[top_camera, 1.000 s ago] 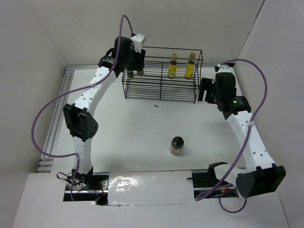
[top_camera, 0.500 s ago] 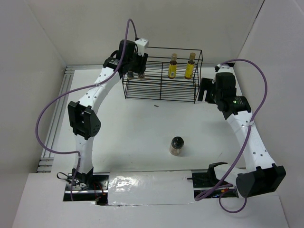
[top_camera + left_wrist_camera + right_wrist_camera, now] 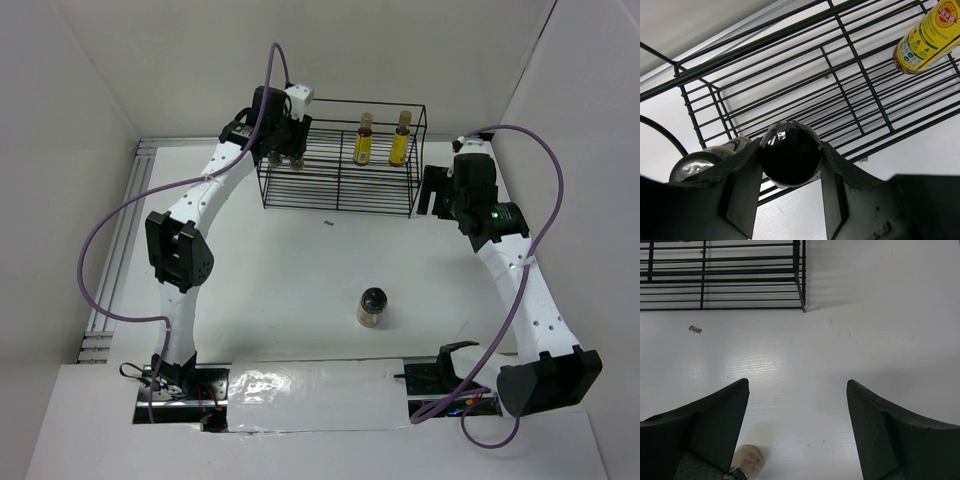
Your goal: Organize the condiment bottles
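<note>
Top external: shifts left gripper [image 3: 285, 152], clamped on dark jar [image 3: 790, 152], deeper into rack [image 3: 340, 185] beside second jar [image 3: 697, 167], nearing placement; holds right gripper [image 3: 797, 383] spread, empty; leaves fat jar [image 3: 371, 306] on table [image 3: 300, 270].

Left tool [image 3: 790, 167] (arm stretched far forward) clamps a dark-lidded jar [image 3: 790, 152]; right tool [image 3: 796, 387] gapes.

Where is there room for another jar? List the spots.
Free: front strip of the rack, ahead of the yellow bottles; table between rack and fat jar. Crowded: rack's left end, where left fingers clamp a dark jar beside a second jar.
</note>
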